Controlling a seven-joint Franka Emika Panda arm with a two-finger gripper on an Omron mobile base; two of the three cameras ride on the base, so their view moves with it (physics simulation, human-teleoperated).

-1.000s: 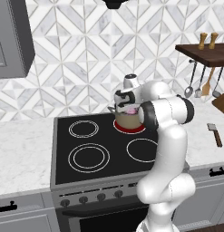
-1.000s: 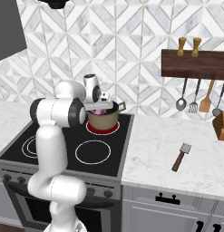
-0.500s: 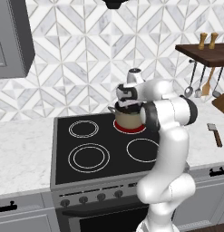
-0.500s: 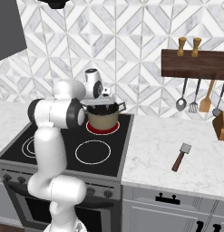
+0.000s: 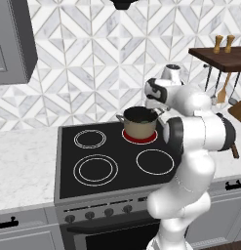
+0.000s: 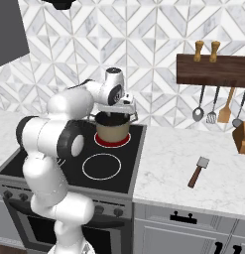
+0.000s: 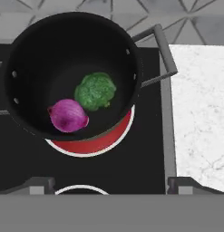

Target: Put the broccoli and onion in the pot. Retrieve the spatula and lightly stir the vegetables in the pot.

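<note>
The pot (image 5: pixel 139 122) stood on the glowing red rear burner (image 5: pixel 140 137) of the black stove (image 5: pixel 92 188), a little above the centre of the left base view. In the right base view the pot (image 6: pixel 112 127) sat left of centre on the same red ring, with the white arm (image 6: pixel 69 111) arching over it from the lower left.

The hand (image 6: pixel 121 106) hung just above the pot's rim in the right base view, apart from the pot; in the left base view the hand (image 5: pixel 155 103) showed at the pot's upper right. Its two fingers stood spread wide, grasping nothing: in the hand view the tips rose at the lower left and lower right of the frame, one fingertip (image 7: pixel 36 185) well apart from the other, with bare stove between them.

The hand view looked straight down into the pot (image 7: pixel 22 122), which lay in the upper left of the frame. On its dark bottom lay the broccoli (image 7: pixel 95 91) and, to its lower left, the onion (image 7: pixel 68 115), the two touching or very nearly so. A grey side handle (image 7: pixel 159 54) stuck out toward the upper right.

The spatula (image 6: pixel 198 171) lay flat on the white marble tabletop (image 6: pixel 163 168) at the right of the right base view, well apart from the stove, blade toward the wall. Above it, utensils (image 6: pixel 212 105) hung under a dark wooden shelf (image 6: pixel 212 70).
</note>
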